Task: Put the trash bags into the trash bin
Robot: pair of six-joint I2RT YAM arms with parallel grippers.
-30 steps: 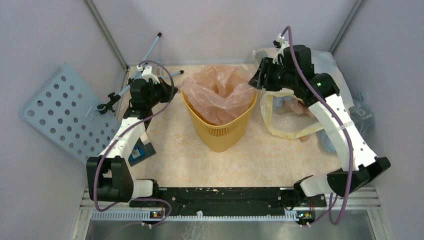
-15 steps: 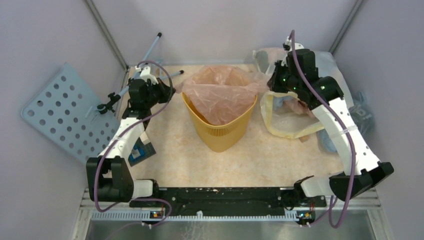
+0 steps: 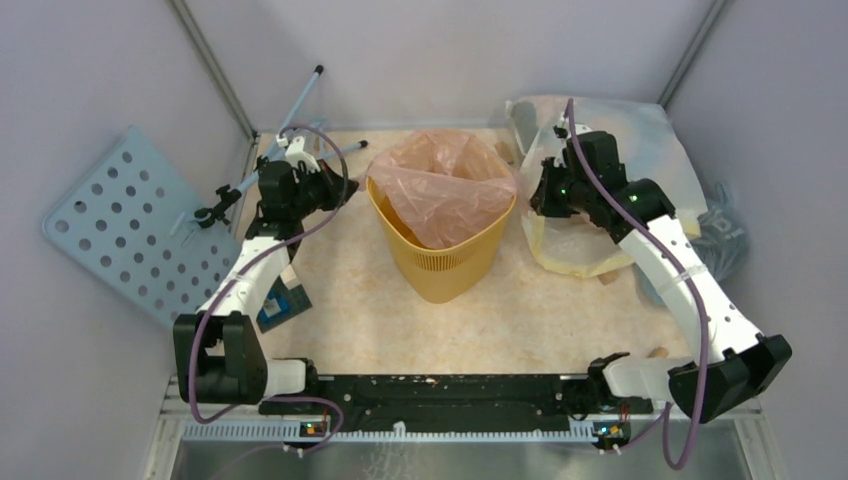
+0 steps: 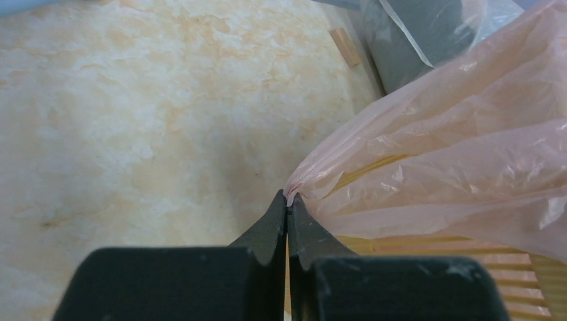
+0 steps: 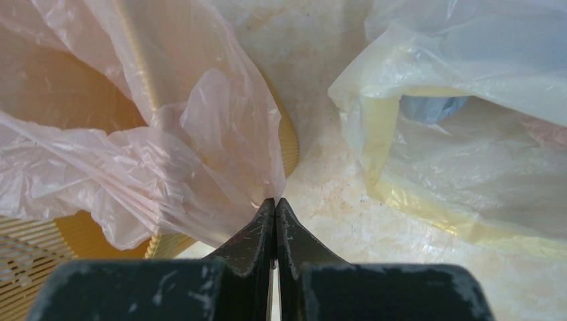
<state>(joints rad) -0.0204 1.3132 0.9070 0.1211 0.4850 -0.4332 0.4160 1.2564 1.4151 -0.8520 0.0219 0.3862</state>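
Observation:
The pale pink trash bag (image 3: pixel 440 190) sits open in the yellow-orange trash bin (image 3: pixel 445 262) mid-table, its film spread across the rim. My left gripper (image 3: pixel 350 190) is beside the bin's left rim, shut on the bag's left edge. In the left wrist view that gripper (image 4: pixel 288 197) pinches a corner of the pink film (image 4: pixel 455 154) above the bin wall (image 4: pixel 515 267). My right gripper (image 3: pixel 527 195) is at the bin's right rim. In the right wrist view this gripper (image 5: pixel 275 202) is shut on the edge of the pink film (image 5: pixel 134 167), beside the bin (image 5: pixel 40 247).
A large whitish-yellow sack (image 3: pixel 590 235) lies open just right of the bin, under the right arm, and shows in the right wrist view (image 5: pixel 468 134). A grey-blue bag (image 3: pixel 722 235) sits at the far right. A perforated panel (image 3: pixel 120 225) and a rod (image 3: pixel 300 105) lean at the left.
The right gripper has shut on the bag's right edge and dropped down beside the bin's right rim, drawing the film over it. The left gripper has held still.

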